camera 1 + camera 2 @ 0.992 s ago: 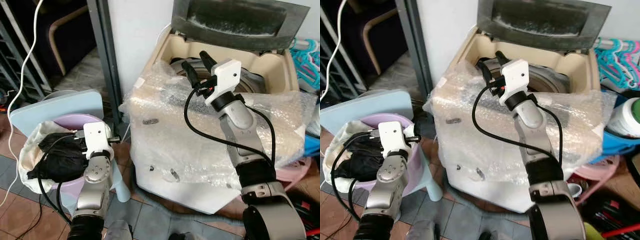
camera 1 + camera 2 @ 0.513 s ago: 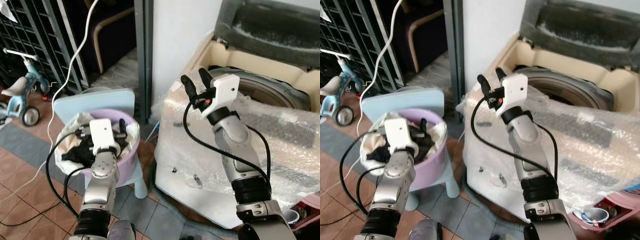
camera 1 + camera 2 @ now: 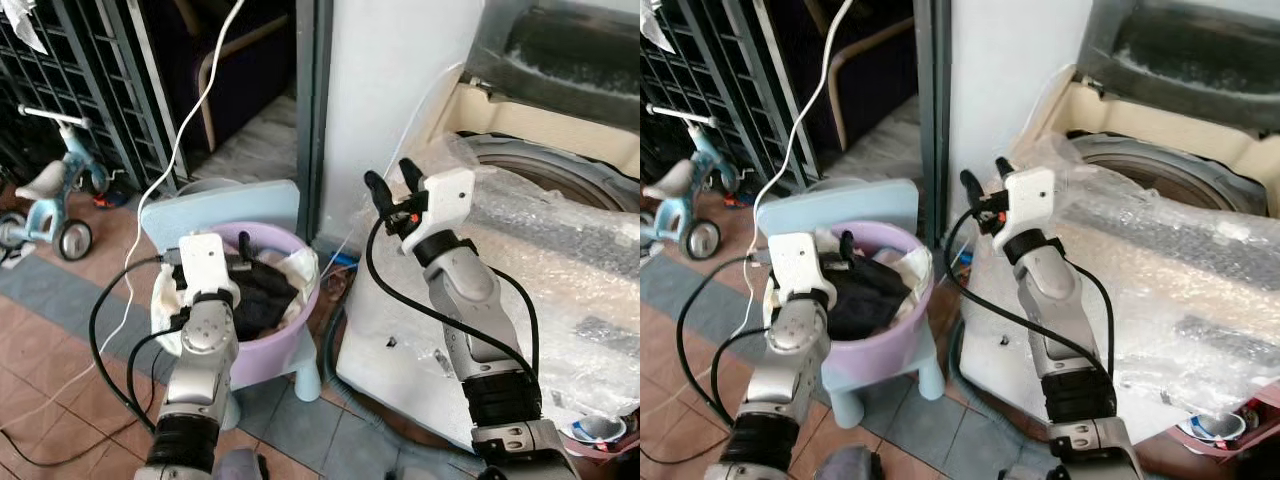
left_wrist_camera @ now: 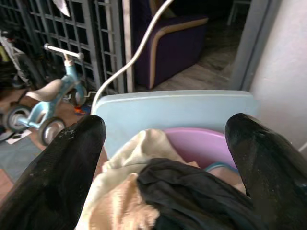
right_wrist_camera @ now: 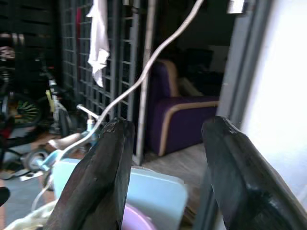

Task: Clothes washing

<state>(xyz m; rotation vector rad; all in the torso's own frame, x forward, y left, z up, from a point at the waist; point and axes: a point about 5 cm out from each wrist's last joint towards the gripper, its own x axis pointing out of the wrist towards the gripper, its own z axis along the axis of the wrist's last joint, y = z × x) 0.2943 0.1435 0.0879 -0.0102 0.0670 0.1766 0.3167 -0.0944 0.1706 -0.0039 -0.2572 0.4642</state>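
Observation:
A purple basin [image 3: 296, 325] sits on a light blue stool [image 3: 222, 204] and holds a black garment [image 3: 262, 290] and cream cloth [image 4: 129, 167]. My left gripper [image 4: 165, 127] hovers open just above the basin's near side, with nothing between its fingers. To the right stands the washing machine [image 3: 560, 260], wrapped in bubble wrap, with its lid [image 3: 575, 50] up and its drum [image 3: 545, 165] exposed. My right gripper [image 3: 390, 182] is raised in front of the machine's left corner, open and empty, pointing towards the doorway.
A grey door post [image 3: 318, 100] and white wall stand behind the basin. A white cable [image 3: 190, 110] hangs down across the doorway. A small blue tricycle [image 3: 50, 200] stands by a metal grille at left, and a purple armchair [image 4: 177, 43] lies beyond. A pink tub [image 3: 600, 432] sits low right.
The whole view has swung towards the basin and doorway. My right gripper has come away from over the drum to the machine's left corner. My left gripper stays over the basin.

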